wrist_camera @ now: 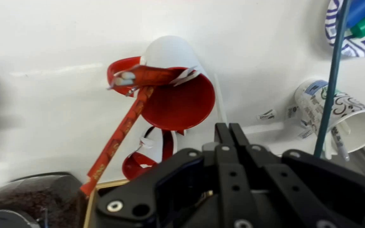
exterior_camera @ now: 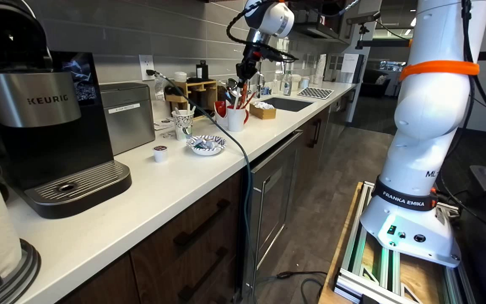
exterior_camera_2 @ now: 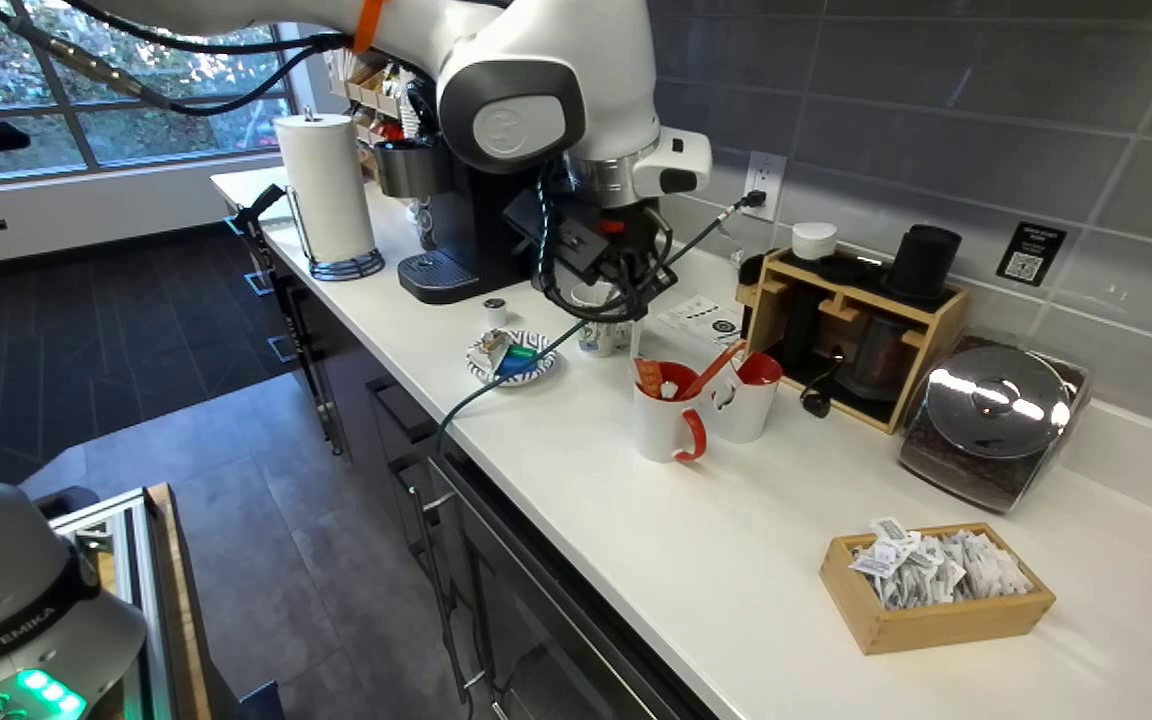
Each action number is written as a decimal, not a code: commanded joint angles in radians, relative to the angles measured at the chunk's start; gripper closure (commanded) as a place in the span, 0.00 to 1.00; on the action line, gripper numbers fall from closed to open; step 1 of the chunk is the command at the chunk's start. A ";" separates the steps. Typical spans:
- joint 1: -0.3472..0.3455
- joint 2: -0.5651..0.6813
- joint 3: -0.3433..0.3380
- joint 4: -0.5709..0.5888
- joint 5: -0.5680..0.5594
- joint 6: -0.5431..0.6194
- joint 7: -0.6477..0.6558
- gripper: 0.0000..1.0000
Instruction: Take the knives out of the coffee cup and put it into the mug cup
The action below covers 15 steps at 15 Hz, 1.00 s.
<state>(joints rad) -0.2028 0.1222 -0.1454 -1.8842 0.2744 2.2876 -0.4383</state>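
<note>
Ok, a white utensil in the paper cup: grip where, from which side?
I'd pinch the exposed end of a white utensil across its slim width, from above: it pokes past the rim of the paper cup, and the cup hides the rest. Descend clear of the cable that crosses in front in the wrist view.

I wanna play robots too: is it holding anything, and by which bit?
Yes, the pincer grips what looks like a knife by its top end; handle or blade, I can't tell.
</note>
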 commanded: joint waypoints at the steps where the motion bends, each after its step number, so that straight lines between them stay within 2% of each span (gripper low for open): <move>1: -0.037 0.001 -0.018 0.028 0.085 0.000 0.058 0.99; 4: -0.055 0.007 -0.019 0.060 0.173 -0.008 0.045 0.99; 7: -0.055 0.016 -0.016 0.084 0.195 -0.005 0.045 0.99; 12: -0.033 0.047 -0.007 0.108 0.114 -0.005 0.095 0.99; 15: -0.021 0.064 -0.010 0.115 0.022 0.003 0.167 0.99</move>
<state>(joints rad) -0.2369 0.1589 -0.1506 -1.7935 0.3752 2.2877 -0.3479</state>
